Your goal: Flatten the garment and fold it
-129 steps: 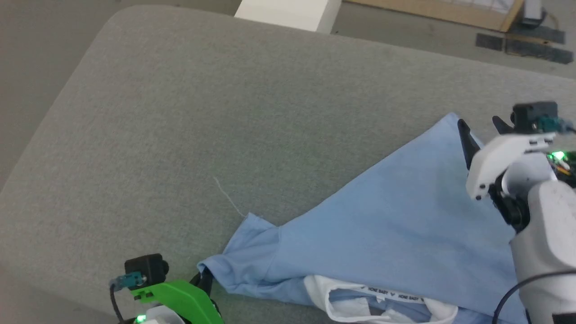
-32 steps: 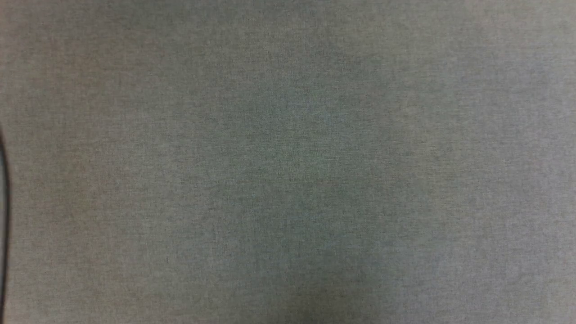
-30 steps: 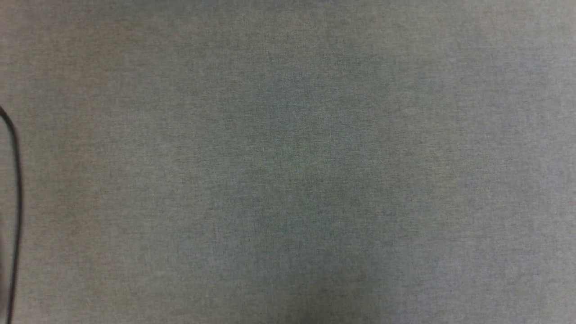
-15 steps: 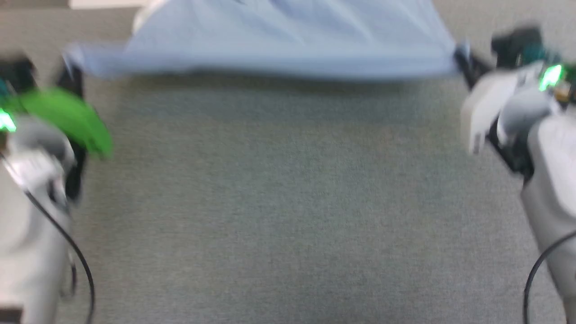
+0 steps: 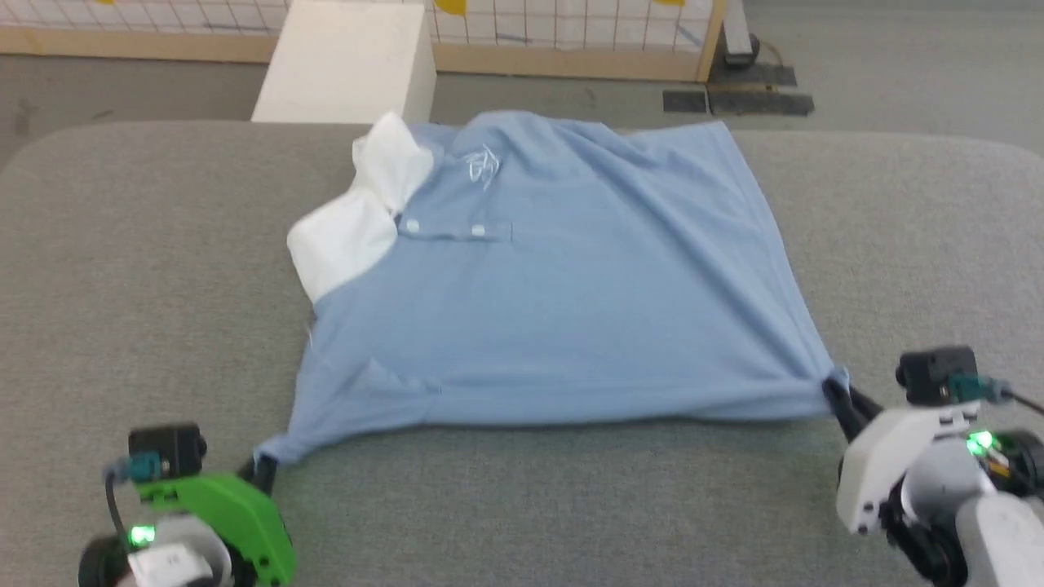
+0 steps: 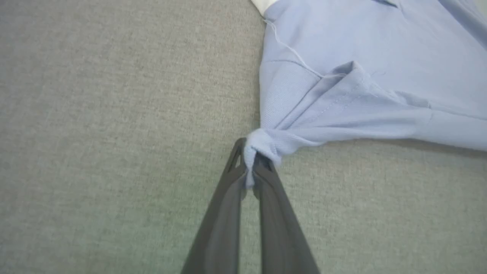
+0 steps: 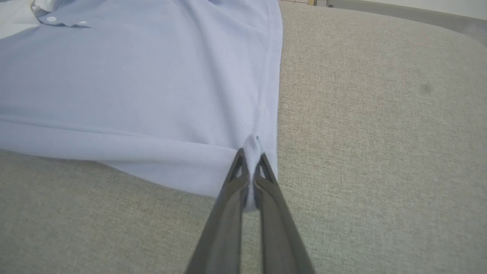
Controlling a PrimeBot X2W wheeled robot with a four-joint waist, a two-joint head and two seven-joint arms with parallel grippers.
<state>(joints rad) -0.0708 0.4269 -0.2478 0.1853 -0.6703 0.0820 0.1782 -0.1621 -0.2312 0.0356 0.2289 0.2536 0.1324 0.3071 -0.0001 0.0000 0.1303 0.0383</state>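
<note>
The garment [image 5: 555, 310] lies spread front-up on the grey fabric desk [image 5: 122, 285], with its white collar [image 5: 359, 212] toward the far left. The left gripper [image 5: 263, 471] has its fingers clenched on bunched cloth at the near left corner. The right gripper [image 5: 836, 391] has its fingers clenched on the near right corner. The near edge runs taut between them, with light wrinkles toward the far side.

Arms spread wide and low. Left gripper [image 5: 263, 470] and right gripper [image 5: 833, 390] each pinch a polo shirt [image 5: 555, 310] corner.
</note>
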